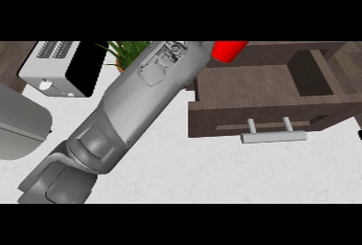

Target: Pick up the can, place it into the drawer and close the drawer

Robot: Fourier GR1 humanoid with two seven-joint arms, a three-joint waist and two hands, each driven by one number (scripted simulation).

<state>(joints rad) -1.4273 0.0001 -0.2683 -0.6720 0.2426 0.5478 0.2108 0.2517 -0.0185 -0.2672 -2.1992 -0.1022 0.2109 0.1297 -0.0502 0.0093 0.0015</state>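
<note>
I held the red can (230,49) up at twelve o'clock over the open drawer (247,86) to drop it in, but I could not tell how my hand gripped it.

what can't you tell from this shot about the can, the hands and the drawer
- Can: head view, only a red part shows; the forearm and the top edge cut it off.
- Hand holding it: hidden past the forearm's end, grip unseen.
- Other hand: only a black fingertip shows at the right edge.
- Drawer: open; its far end is cut off.
</note>
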